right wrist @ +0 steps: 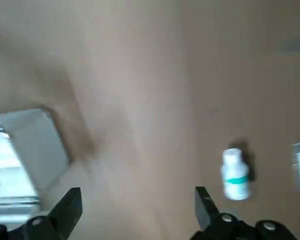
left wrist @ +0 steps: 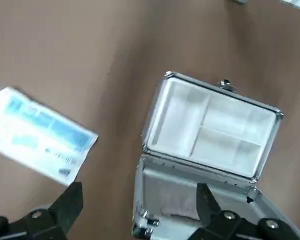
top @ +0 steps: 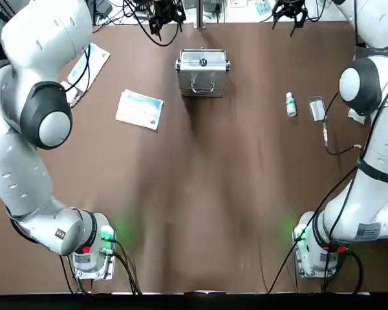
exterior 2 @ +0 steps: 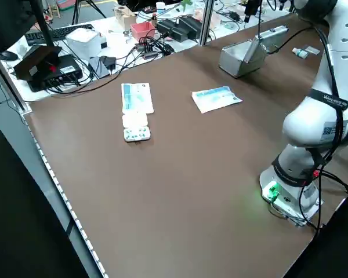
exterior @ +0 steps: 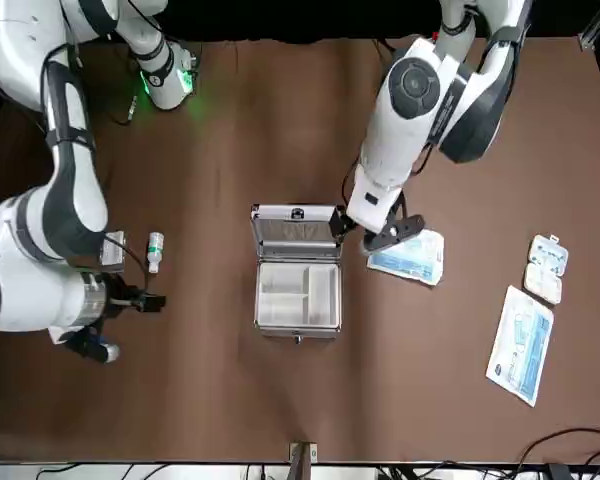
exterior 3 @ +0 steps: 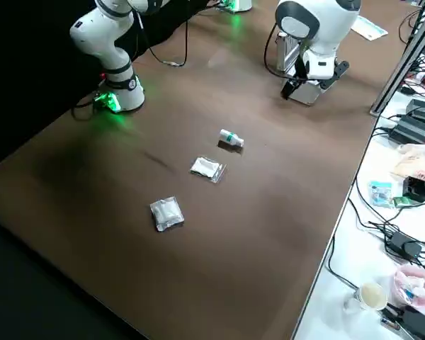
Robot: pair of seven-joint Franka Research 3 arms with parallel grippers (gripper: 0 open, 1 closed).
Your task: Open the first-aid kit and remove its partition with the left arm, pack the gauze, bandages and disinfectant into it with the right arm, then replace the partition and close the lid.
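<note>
The partition (exterior: 297, 295) is lying inside the opened silver case (exterior: 300, 331) at the table's far middle, its long axis running left to right; the lid (exterior: 298, 232) is rising on the near side. The left gripper (left wrist: 140, 207) is hovering around the lid's left end, released. The right gripper (right wrist: 140, 202), also released, is hanging far right. The disinfectant (top: 291, 105) is lying right of the case, long axis near to far, cap pointing far.

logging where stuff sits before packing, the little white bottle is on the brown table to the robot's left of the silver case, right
The side is wrong: the little white bottle is on the brown table to the robot's right of the silver case, as the top view shows.
</note>
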